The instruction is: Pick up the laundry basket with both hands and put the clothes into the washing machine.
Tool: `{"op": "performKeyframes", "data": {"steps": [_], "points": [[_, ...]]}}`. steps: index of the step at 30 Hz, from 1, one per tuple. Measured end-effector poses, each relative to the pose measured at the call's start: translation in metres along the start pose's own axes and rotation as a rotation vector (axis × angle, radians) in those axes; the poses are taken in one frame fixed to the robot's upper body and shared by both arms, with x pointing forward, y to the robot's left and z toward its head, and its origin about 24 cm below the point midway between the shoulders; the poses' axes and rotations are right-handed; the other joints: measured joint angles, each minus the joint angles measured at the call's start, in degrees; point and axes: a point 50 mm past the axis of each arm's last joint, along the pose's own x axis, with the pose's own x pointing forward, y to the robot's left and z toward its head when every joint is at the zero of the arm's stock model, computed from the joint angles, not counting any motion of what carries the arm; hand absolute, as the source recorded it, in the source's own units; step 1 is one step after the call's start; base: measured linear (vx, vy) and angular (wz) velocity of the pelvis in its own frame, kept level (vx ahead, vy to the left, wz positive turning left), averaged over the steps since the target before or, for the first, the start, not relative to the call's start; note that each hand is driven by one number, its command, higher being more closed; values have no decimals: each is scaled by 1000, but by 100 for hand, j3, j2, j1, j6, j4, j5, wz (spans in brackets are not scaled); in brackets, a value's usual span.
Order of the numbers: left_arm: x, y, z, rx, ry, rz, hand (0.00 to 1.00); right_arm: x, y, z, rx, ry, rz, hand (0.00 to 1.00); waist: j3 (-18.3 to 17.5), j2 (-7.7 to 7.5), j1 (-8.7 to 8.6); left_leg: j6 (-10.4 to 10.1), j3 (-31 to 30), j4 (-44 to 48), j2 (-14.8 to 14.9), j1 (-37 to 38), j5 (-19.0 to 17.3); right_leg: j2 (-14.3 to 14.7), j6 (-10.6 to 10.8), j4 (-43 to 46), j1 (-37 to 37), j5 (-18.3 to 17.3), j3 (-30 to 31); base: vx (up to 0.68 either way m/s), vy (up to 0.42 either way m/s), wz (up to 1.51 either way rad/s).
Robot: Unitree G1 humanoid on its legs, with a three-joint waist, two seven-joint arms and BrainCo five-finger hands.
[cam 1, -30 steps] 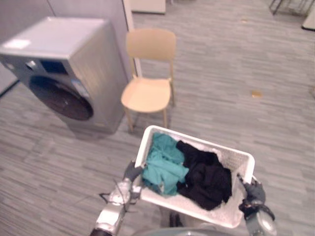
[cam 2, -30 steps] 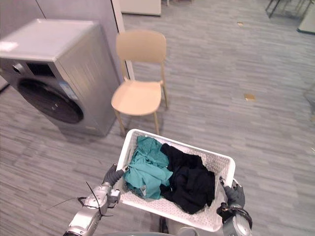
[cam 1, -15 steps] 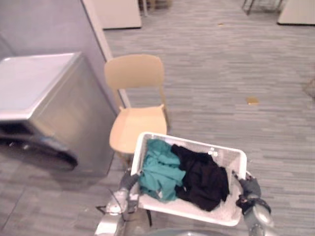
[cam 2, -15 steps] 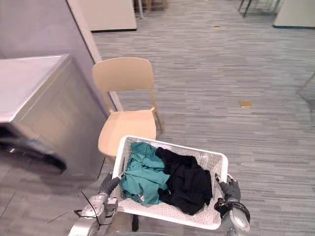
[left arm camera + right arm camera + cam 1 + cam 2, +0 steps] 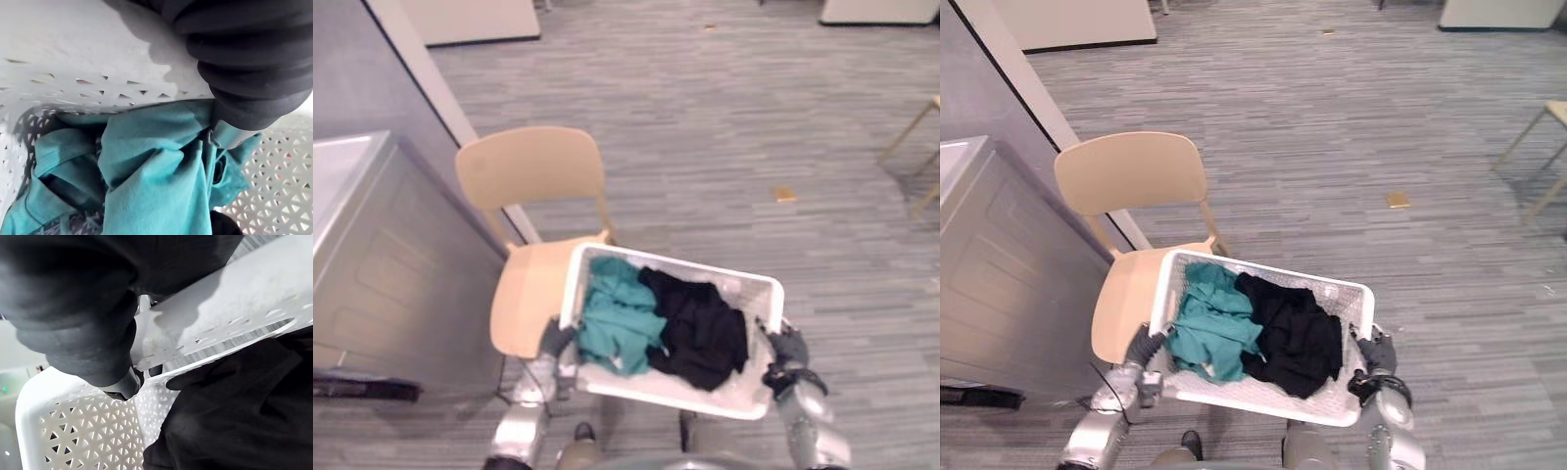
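Note:
A white perforated laundry basket hangs in front of me, carried between both hands. A teal garment lies in its left half and a black garment in its right half. My left hand grips the basket's left rim, a finger hooked over the wall beside the teal cloth. My right hand clasps the right rim next to the black cloth. The silver washing machine stands at far left, seen from its side and top.
A beige chair stands between the washing machine and the basket, its seat partly under the basket's left end. A grey wall panel rises behind it. Wooden chair legs show at far right; a small brown scrap lies on the floor.
The whole picture has swung: washing machine and chair slid toward the left and nearer, and the machine's door almost left the picture. The basket stays held between both hands.

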Motion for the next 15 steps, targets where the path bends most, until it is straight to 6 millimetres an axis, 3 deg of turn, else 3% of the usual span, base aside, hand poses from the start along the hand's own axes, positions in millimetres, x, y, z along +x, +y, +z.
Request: {"op": "performKeyframes", "data": {"steps": [5,8,11,12,13,15], "points": [[-1,-6,2,-34,-9,14,100,1,2,8,-18,-27,31,100,37,35,144,90,-214,-68,-5,3,569,-56,-228,282,150,-214,-505,31,-199,50],[-7,-3,6,-89,-37,51,100,2,15,23,-40,-84,91,100,72,206,174,92,-307,5,-71,-138,571,-185,-259,458,114,-398,-819,-46,-75,56],[-10,3,8,-111,-54,82,100,7,27,31,-59,-104,135,100,208,180,166,86,-358,277,-318,-277,568,-509,-223,927,19,-714,-926,-77,9,53],[-11,5,10,-122,-66,100,100,10,34,36,-74,-117,158,100,342,100,202,86,-347,652,-466,-494,567,-708,-189,1118,-76,-847,-936,-120,48,44],[-12,8,12,-132,-73,116,100,13,39,41,-84,-129,173,100,356,132,277,87,-324,936,-547,-700,568,-820,-219,1268,-162,-913,-899,-123,75,28],[-12,12,15,-165,-88,150,100,21,54,54,-105,-154,213,100,413,73,336,236,-300,1117,-653,-988,561,-1153,-215,1438,-391,-901,-830,-80,132,17]]}}
